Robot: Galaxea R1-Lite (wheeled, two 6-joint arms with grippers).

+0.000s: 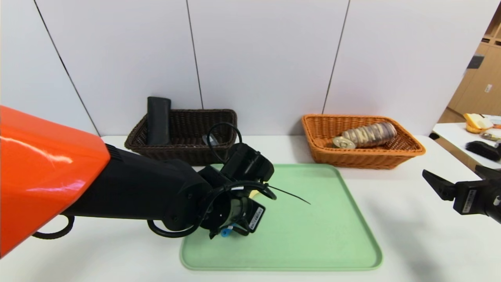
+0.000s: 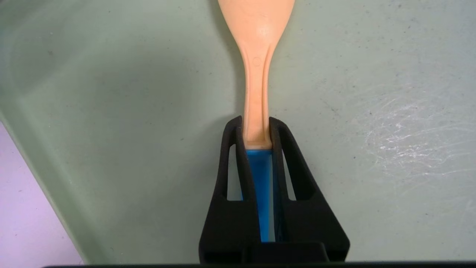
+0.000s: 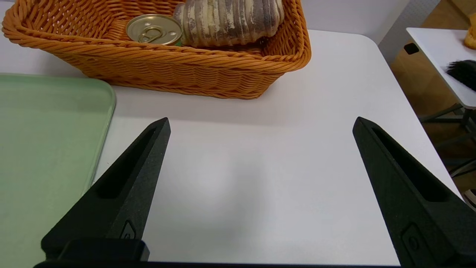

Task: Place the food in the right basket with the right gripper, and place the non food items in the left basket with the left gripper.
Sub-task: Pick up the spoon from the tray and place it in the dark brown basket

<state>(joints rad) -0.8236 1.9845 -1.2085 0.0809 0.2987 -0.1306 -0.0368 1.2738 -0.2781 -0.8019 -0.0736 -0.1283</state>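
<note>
My left gripper (image 2: 256, 121) is shut on the handle of a peach plastic spoon (image 2: 256, 67), low over the green tray (image 2: 372, 111). In the head view the left gripper (image 1: 238, 229) is over the tray's left part (image 1: 313, 235) and hides most of the spoon. The dark brown left basket (image 1: 231, 117) holds a black case (image 1: 158, 119). The orange right basket (image 1: 407, 147) holds a bread loaf (image 1: 370, 134) and a tin can (image 1: 343, 142). My right gripper (image 3: 260, 124) is open and empty over the bare table to the right of the tray.
The orange basket (image 3: 186, 70) with the can (image 3: 153, 29) and loaf (image 3: 228, 18) lies just beyond the right gripper. A side table at the far right carries a black brush (image 1: 483, 150) and yellow food (image 1: 477, 121). A white wall stands behind the baskets.
</note>
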